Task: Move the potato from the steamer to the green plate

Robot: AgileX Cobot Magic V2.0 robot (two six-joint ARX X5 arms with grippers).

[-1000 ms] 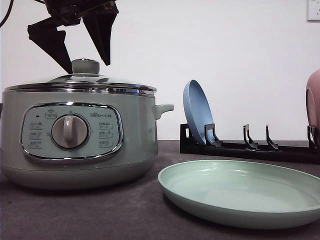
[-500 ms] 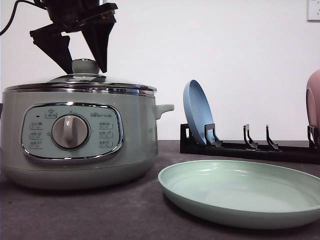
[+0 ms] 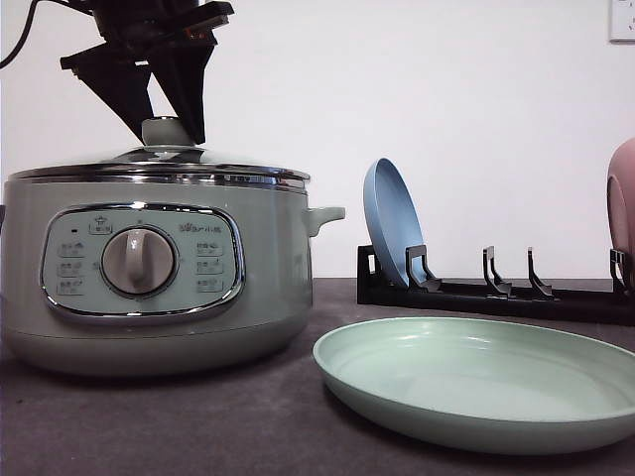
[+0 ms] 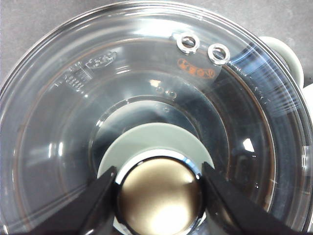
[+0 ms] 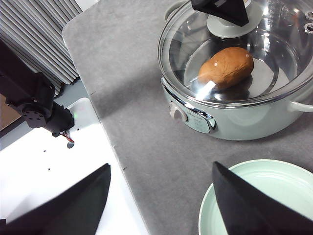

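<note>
My left end effector [image 4: 159, 196] straddles the lid knob [image 4: 160, 193], fingers spread, one on each side, close to the knob though I can't tell if they touch. My right end effector [image 5: 161, 196] hangs spread and empty above the tabletop [image 5: 127, 98], off the steamer's [image 3: 159, 268] front. The potato [image 5: 226, 67] lies inside the steamer, under the glass lid [image 4: 146, 83].

The risk I see: if the fingers close off-centre, the smooth rounded knob could slip out, and the lid could drop back or swing onto the chrome rim.

The plate [image 3: 476, 382] sits just beside the steamer toward the front edge, so the lid shouldn't go down there. A rack [image 3: 496, 293] with a blue plate [image 3: 392, 233] crowds the rear; bare tabletop beyond the steamer's other side looks freest.
</note>
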